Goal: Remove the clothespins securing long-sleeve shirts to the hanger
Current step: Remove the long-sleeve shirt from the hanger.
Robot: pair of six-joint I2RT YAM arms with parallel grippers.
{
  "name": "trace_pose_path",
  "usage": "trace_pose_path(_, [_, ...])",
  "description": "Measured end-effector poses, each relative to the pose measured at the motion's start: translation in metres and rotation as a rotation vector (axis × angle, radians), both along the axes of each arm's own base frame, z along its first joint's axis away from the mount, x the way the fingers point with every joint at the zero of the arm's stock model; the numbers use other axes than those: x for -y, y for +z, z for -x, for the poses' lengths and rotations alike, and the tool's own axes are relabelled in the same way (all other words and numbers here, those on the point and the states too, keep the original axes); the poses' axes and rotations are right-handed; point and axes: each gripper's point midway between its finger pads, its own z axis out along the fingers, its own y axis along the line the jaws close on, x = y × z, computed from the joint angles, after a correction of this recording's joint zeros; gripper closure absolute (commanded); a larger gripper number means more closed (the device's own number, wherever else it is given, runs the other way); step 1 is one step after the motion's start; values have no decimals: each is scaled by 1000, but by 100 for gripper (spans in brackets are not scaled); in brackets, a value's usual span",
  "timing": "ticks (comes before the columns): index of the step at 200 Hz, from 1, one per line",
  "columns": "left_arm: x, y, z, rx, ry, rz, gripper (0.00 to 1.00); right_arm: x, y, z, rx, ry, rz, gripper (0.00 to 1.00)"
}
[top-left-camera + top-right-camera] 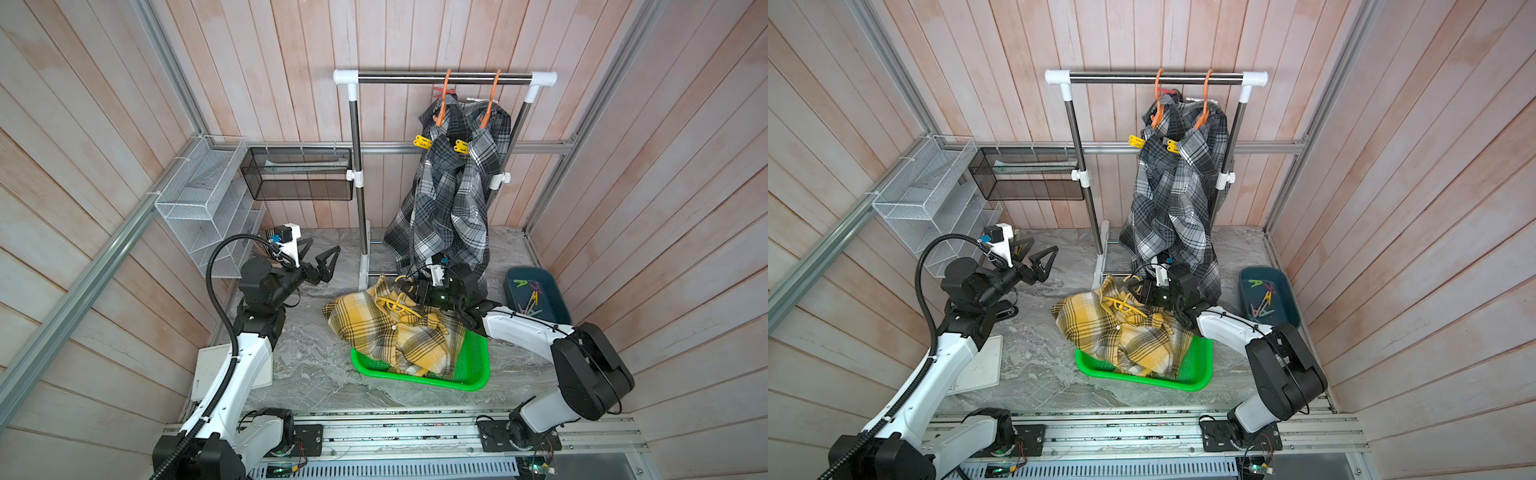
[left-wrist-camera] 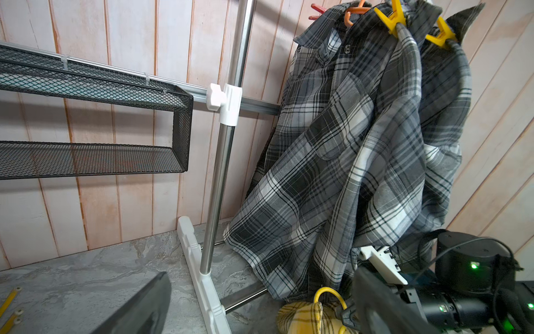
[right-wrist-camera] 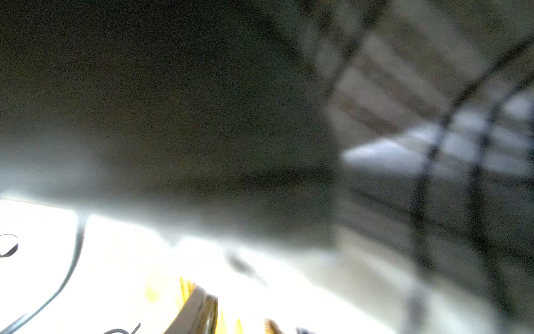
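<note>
The green basket (image 1: 473, 368) holds the yellow shirt (image 1: 386, 338), with a yellow hanger (image 1: 395, 306) lying on the shirt's far end. The right gripper (image 1: 411, 289) sits low there, but its jaws are hard to make out, so its grip cannot be told. Left of the basket, the left gripper (image 1: 324, 246) gapes wide and is empty. Beyond the basket, yellow clothespins (image 1: 422, 142) pin the grey shirts (image 1: 449, 208) on the rack (image 1: 415, 76).

Pink plank walls (image 1: 270, 83), grey marble floor (image 1: 316, 374)

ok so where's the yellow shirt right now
In both top views the yellow shirt lies crumpled near the middle of the table, partly in the green basket, just in front of the grey shirts hanging on the rack.
</note>
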Motion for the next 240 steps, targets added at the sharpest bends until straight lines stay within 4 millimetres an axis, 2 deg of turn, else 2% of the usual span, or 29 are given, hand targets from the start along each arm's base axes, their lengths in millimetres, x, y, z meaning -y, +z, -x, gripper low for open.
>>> trace_pose_path(29, [0,0,0,0,0,0,1,-4,17,11,60,53,-78,72])
trace_pose_path(87, [0,0,0,0,0,0,1,-6,71,34,249,155,-174,92])
trace_pose_path(108, [-1,0,0,0,1,0,1,-5,85,40,308,179,-177,100])
trace_pose_path(162, [-1,0,0,2,-1,-4,1,-8,100,45,384,235,-139,100])
trace_pose_path(179, [0,-5,-1,-14,-10,-7,5,-8,110,45,417,248,-110,100])
trace_pose_path(195, [4,-14,-8,-67,-35,-12,10,-7,130,48,468,258,-87,100])
trace_pose_path(219, [11,-28,-19,-153,-103,-5,20,2,173,52,572,261,-71,100])
trace_pose_path(240, [16,-38,-20,-212,-183,18,22,17,208,55,660,250,-62,100])
